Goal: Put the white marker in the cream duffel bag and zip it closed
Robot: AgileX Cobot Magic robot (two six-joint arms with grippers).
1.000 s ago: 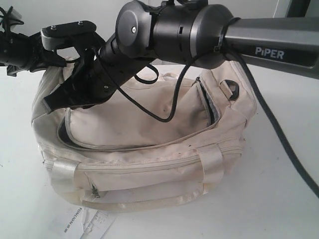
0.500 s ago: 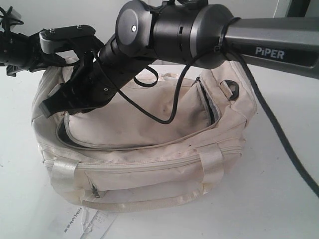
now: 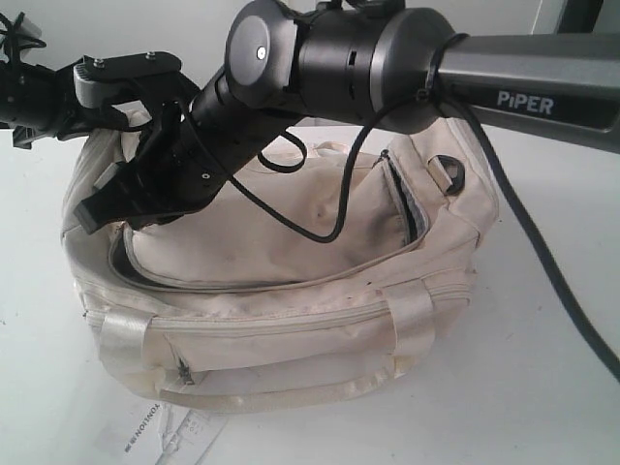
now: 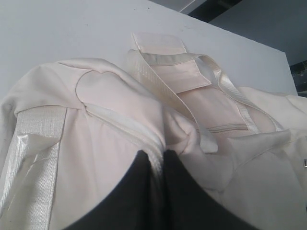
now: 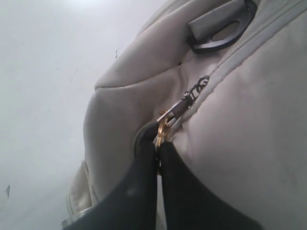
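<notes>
Cream duffel bag (image 3: 291,320) is gripped by both arms at its left end as the exterior view shows it. The right gripper (image 5: 158,143) has its black fingers pressed together on the gold zipper pull (image 5: 163,128) of the top flap, near a black D-ring (image 5: 218,42). The left gripper (image 4: 157,155) is clamped on a fold of the bag's cloth. The flap's zip gapes along the front. The bag sits on the white table (image 3: 542,387), with a paper tag (image 3: 160,431) at its front.

Your right arm (image 3: 523,73) reaches across to the left, its right gripper (image 5: 157,143) pinched tight; your left gripper (image 4: 154,155) is clamped too, jaws nearly touching.
</notes>
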